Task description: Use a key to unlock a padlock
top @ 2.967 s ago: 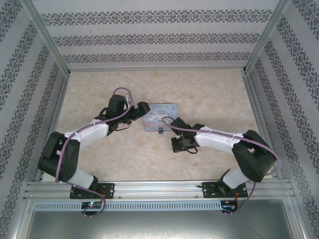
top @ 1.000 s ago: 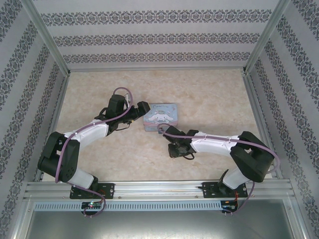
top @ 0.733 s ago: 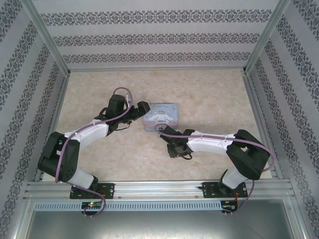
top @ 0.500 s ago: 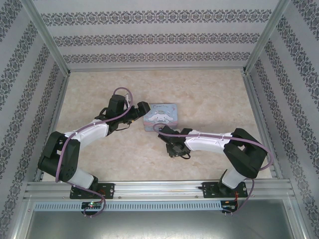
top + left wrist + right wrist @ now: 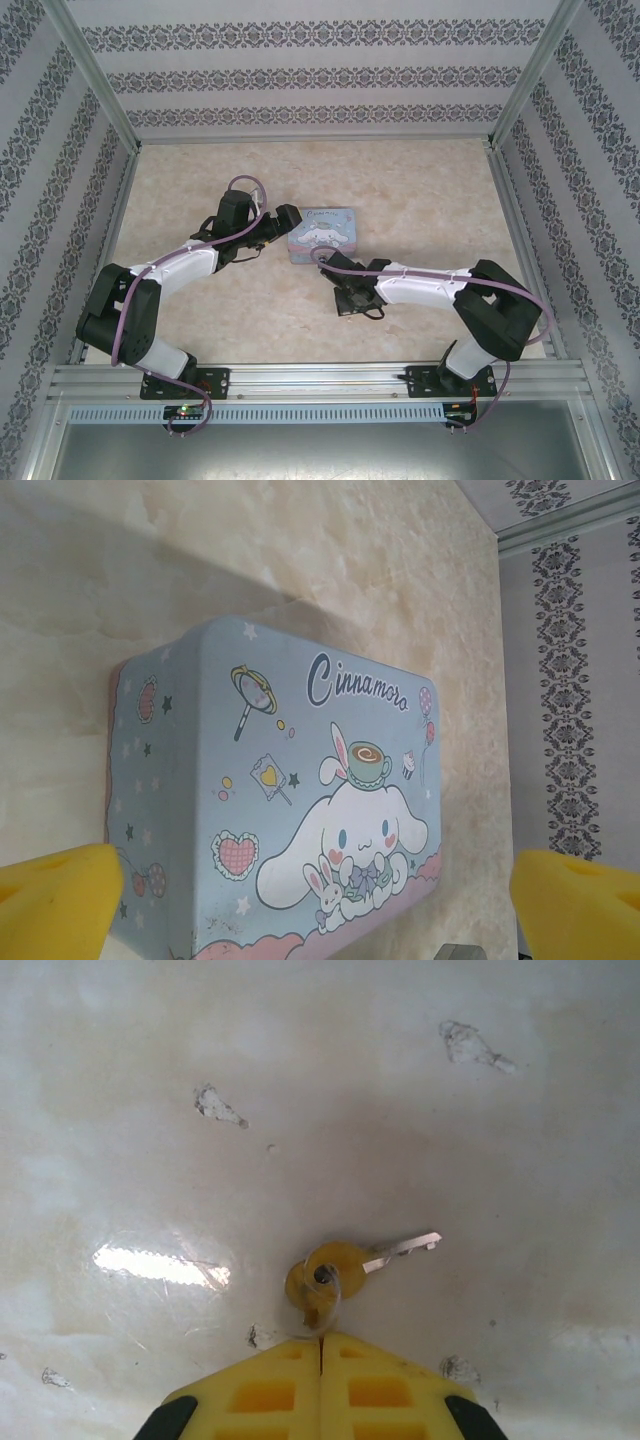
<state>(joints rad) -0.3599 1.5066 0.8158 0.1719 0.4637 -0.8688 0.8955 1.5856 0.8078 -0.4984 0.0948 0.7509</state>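
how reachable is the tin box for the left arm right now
Likely yes: the left gripper is open wide and pointed at the tin box, which lies just ahead between its yellow fingertips, with nothing visible in between.

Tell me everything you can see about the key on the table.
The key is small, with a round brassy-yellow head and a short silvery blade pointing right and slightly up. A thin ring passes through its head. It lies flat on the pale table. The right hand, yellow fingers shut, meets the ring's near edge; whether it pinches the ring is unclear.
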